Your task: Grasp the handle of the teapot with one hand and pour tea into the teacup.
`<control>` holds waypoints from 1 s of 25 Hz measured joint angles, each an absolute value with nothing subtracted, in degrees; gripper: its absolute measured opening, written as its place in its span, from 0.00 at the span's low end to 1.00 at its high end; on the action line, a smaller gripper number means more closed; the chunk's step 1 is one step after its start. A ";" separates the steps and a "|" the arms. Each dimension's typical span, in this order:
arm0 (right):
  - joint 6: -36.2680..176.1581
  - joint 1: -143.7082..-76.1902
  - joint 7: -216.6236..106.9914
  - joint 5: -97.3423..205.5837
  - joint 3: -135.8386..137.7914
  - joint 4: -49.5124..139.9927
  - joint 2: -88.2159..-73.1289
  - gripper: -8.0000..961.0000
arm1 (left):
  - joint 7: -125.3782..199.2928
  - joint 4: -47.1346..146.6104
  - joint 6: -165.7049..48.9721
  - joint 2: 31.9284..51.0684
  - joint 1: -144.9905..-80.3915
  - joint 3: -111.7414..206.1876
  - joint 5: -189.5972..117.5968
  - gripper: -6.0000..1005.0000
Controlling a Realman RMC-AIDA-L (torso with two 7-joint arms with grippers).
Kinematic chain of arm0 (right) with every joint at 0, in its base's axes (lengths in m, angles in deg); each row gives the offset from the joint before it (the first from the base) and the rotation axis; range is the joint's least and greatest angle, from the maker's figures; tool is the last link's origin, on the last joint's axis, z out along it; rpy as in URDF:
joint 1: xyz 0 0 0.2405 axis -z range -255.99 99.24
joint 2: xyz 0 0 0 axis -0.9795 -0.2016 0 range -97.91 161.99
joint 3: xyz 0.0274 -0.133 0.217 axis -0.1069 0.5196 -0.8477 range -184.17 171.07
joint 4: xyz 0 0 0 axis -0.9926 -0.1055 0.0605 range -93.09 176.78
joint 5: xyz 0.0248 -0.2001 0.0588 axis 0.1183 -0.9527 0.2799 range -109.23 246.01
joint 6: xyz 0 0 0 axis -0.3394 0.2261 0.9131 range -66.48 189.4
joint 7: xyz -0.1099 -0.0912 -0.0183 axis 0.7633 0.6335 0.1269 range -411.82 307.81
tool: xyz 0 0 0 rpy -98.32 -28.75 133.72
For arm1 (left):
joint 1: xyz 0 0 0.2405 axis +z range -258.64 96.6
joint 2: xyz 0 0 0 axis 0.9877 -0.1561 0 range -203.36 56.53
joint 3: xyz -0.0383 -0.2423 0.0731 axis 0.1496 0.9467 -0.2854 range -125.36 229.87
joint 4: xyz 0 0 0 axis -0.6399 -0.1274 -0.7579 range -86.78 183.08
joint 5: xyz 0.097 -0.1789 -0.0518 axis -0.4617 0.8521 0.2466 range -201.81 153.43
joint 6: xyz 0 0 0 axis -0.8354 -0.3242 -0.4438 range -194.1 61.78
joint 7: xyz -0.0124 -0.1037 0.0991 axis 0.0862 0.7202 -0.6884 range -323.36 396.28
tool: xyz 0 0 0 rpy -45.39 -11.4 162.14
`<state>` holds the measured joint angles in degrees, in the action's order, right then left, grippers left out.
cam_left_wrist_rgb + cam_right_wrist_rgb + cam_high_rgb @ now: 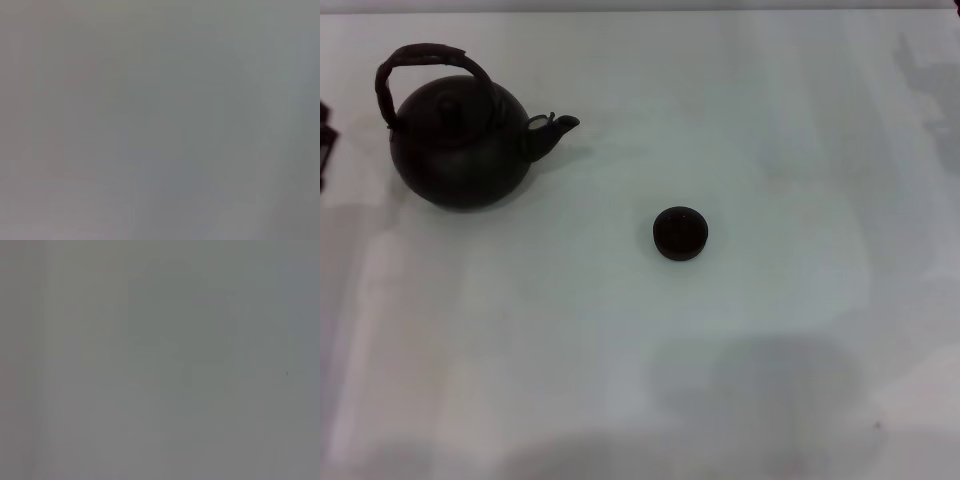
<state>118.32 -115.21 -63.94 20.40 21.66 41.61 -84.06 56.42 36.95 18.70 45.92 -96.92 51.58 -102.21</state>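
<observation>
The teapot point(460, 145) stands upright at the far left of the white table in the head view, with its spout point(558, 126) pointing right. Its arched handle point(420, 58) rises over the knobbed lid. The teacup point(680, 232) sits near the table's middle, well to the right of the pot and nearer to me. A dark piece of my left gripper point(325, 145) shows at the left edge, just left of the pot and apart from it. My right gripper is out of view. Both wrist views show only a blank grey surface.
The white table point(770, 150) spreads around both objects, and its far edge runs along the top of the head view. Soft shadows lie on its near part point(750, 390).
</observation>
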 joint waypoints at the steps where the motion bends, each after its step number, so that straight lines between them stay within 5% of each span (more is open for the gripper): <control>1: 118.31 -115.25 -63.97 20.40 21.66 41.50 -84.06 0.86 | 56.42 37.50 18.60 45.86 -96.91 51.60 -101.52 0.88; 25: 117.62 -115.72 -64.22 20.40 21.66 40.60 -84.15 0.86 | 56.53 40.39 7.46 45.66 -102.60 51.64 -98.97 0.88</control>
<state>117.62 -115.72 -64.22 20.40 21.66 40.60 -84.15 56.53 40.39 7.46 45.66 -102.60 51.64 -98.97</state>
